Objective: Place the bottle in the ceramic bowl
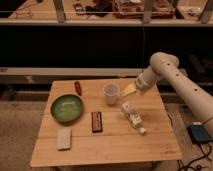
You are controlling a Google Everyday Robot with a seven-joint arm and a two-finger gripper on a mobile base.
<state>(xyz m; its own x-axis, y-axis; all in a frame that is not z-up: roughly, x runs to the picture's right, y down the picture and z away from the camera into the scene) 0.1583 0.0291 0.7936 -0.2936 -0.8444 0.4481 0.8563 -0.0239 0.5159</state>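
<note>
camera view: the hand (129,90) hangs over the far right part of the wooden tabletop (115,147), and whether it is open or closed cannot be told. the bottle (132,117) lies on its side on the tabletop just nearer the camera than the hand, apart from it. a translucent cup (111,93) stands just beside the hand, on its picture-left. the ceramic bowl (66,108) sits well off to the hand's picture-left, past the cup. a dark bar (96,121) lies between bowl and bottle.
</note>
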